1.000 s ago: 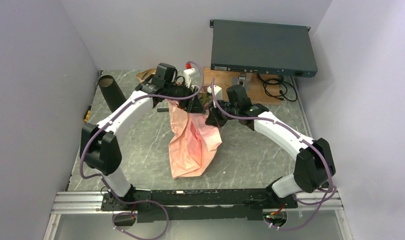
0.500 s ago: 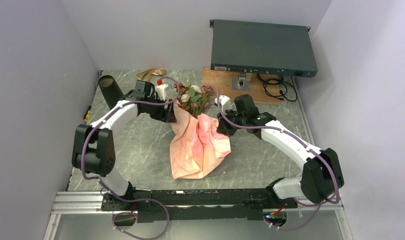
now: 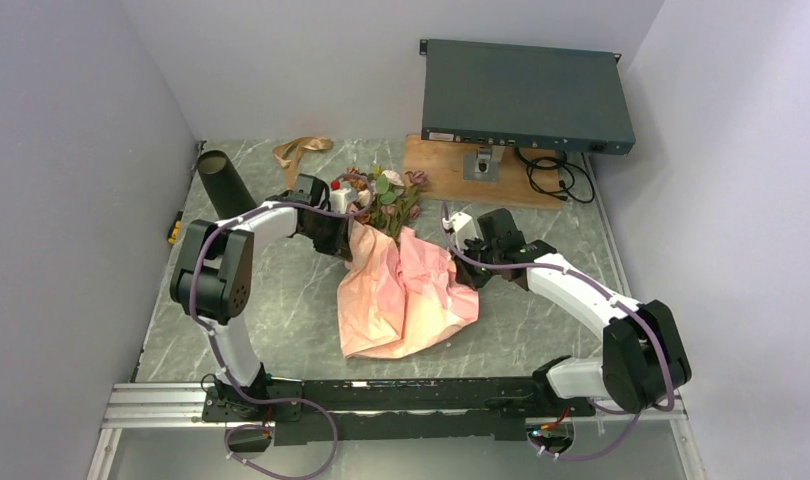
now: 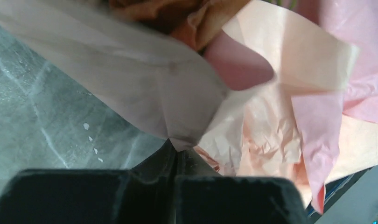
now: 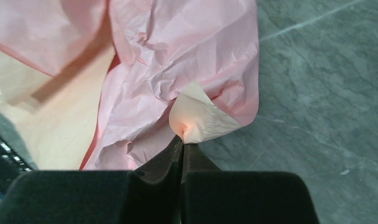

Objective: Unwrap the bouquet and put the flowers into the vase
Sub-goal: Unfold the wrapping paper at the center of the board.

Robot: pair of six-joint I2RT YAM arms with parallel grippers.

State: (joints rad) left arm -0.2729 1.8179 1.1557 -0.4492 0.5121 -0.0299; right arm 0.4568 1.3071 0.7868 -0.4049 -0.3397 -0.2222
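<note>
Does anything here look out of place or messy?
A tan ribbon lies loose near the back wall. The pink paper is crumpled and splayed open, flowers poking out its far end. Nothing looks broken.

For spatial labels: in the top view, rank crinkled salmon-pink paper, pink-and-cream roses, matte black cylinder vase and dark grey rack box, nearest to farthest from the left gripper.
From the left gripper:
1. Crinkled salmon-pink paper, pinched in it.
2. Pink-and-cream roses, just behind-right.
3. Matte black cylinder vase, back left.
4. Dark grey rack box, back right.
</note>
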